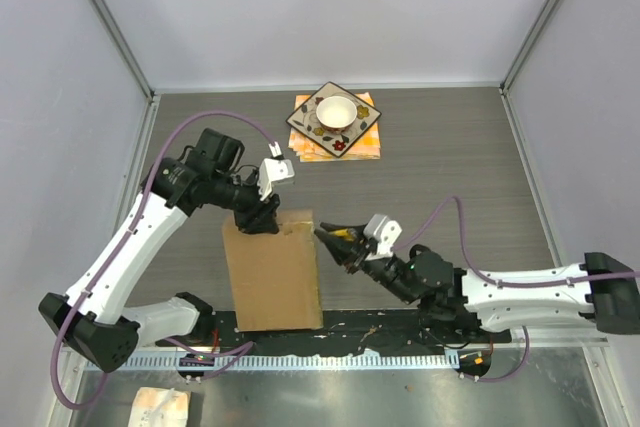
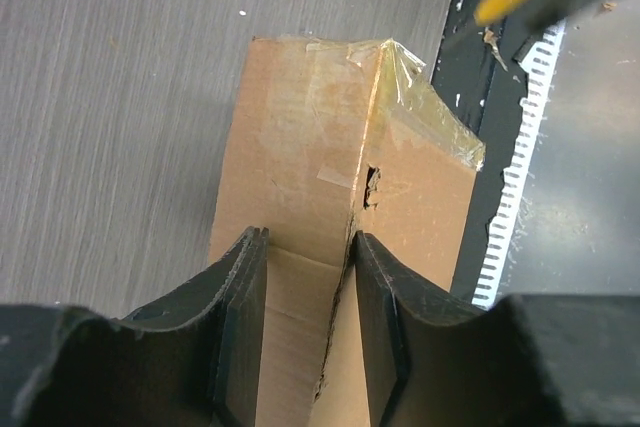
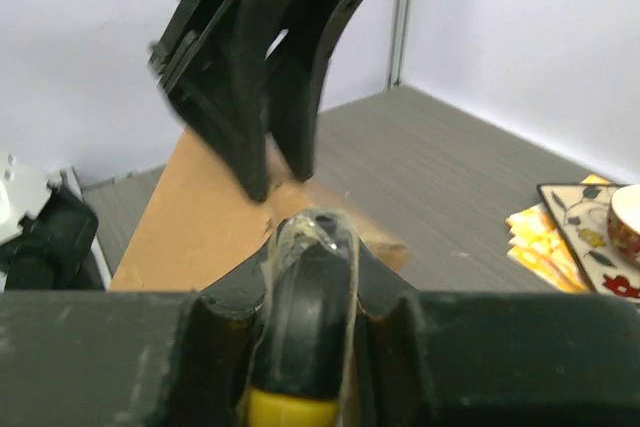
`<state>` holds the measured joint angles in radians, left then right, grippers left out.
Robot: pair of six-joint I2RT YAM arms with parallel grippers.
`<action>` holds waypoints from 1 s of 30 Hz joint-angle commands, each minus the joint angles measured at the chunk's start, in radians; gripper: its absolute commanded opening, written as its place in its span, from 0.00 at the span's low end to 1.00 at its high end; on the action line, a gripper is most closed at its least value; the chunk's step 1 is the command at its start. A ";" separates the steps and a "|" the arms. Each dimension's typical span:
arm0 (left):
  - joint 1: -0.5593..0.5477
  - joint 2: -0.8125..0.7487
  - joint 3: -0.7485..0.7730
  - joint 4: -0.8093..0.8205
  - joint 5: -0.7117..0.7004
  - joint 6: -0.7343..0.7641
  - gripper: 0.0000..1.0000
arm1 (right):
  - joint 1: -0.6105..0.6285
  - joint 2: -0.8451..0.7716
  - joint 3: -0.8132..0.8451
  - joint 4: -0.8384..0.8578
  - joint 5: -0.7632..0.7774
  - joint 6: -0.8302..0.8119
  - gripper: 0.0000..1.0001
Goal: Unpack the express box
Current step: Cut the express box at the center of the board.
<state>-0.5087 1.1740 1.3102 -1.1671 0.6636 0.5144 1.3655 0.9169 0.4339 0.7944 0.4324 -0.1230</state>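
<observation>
Honestly, the left tool (image 1: pixel 262 219) sits half-open astride the far edge of the express box (image 1: pixel 272 272). The box is tilted, far end up, over the bench (image 1: pixel 450 167) by the near edge, long axis near-to-far. The right tool (image 1: pixel 333 237) is clamped on a yellow-handled cutter (image 1: pixel 346 236) at the box's far-right corner. I'd say the 2 are about equally close.

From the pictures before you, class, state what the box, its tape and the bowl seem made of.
Box: plain brown cardboard, matt; a torn, fibrous seam shows. Tape: clear plastic film, glossy, wrinkled and catching light. Bowl: probably glazed ceramic, smooth white inside; plastic is possible.
</observation>
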 commanded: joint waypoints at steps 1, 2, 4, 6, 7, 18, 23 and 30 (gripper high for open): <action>-0.007 -0.039 -0.049 -0.193 -0.065 -0.062 0.00 | 0.166 0.092 0.045 0.129 0.245 -0.148 0.01; -0.007 -0.049 -0.051 -0.198 -0.068 -0.063 0.00 | 0.191 0.112 0.043 0.159 0.285 -0.179 0.01; -0.007 -0.062 -0.055 -0.204 -0.074 -0.065 0.00 | 0.239 0.170 0.032 0.280 0.388 -0.275 0.01; -0.007 -0.074 -0.065 -0.210 -0.075 -0.066 0.00 | 0.285 0.212 0.037 0.362 0.437 -0.337 0.01; -0.007 -0.077 -0.068 -0.213 -0.073 -0.070 0.00 | 0.296 0.256 0.046 0.434 0.466 -0.389 0.01; -0.007 -0.096 -0.058 -0.247 -0.053 -0.045 0.00 | 0.327 0.476 0.124 0.810 0.513 -0.633 0.01; -0.007 -0.096 -0.054 -0.266 -0.050 -0.025 0.00 | 0.305 0.481 0.106 0.862 0.513 -0.584 0.01; -0.007 -0.096 -0.054 -0.266 -0.061 -0.025 0.00 | 0.277 0.344 0.039 0.862 0.445 -0.374 0.01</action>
<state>-0.5087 1.0870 1.2789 -1.1423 0.6052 0.5098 1.6634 1.3777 0.5041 1.2678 0.9115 -0.6464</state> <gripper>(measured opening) 0.312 0.237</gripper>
